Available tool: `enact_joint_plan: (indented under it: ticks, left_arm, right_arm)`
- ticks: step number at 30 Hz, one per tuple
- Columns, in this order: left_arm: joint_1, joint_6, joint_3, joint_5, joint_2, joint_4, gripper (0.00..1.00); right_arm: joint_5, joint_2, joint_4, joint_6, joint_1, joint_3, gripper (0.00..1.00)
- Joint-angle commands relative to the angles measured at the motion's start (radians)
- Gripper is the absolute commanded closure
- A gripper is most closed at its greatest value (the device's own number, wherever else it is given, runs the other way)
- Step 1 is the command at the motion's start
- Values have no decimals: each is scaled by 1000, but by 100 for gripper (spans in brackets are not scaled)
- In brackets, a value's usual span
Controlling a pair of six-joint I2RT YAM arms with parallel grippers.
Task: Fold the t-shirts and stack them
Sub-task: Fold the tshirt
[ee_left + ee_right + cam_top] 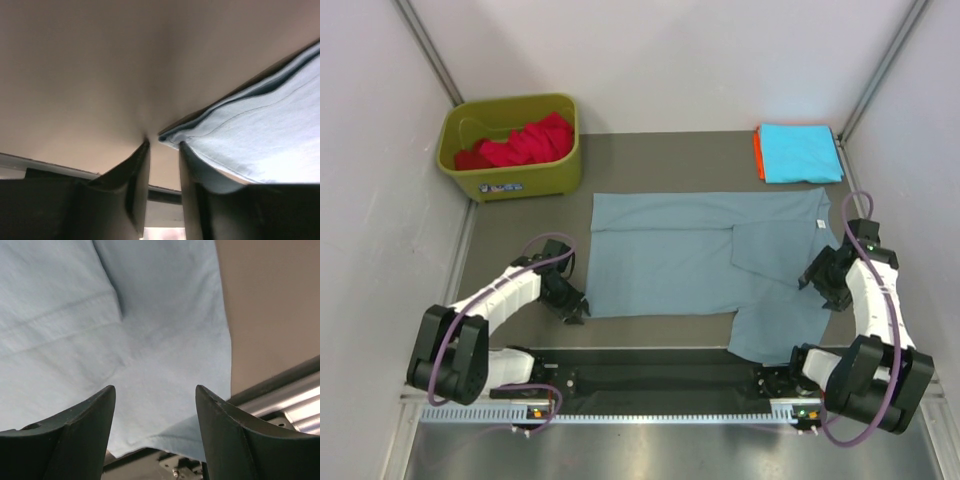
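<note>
Grey-blue t-shirt (670, 255) is lying spread on the table (650, 160); left gripper (164, 144) is standing narrowly parted at its hem corner, right gripper (155, 388) is hovering, jaws wide, above it

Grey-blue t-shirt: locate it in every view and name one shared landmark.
Top external: grey-blue t-shirt spread mid-table, between the arms.
Left wrist: right side, its corner at the left tool.
Right wrist: fills left and centre.
Shared landmark: the brown table.
</note>
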Motion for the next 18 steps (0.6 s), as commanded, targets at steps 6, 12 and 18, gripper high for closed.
enact_joint_plan:
  ticks: [6,12,18]
  left_arm:
    - [4,7,-28,-100,-26,145,90]
    - [4,39,4,-98,3,167,100]
    - [6,27,-1,-89,-13,168,100]
  right_arm:
    - [36,66,-100,54,15,-3,43]
    - [111,98,-98,165,6,-43,61]
    - [162,143,-33,234,1,-52,61]
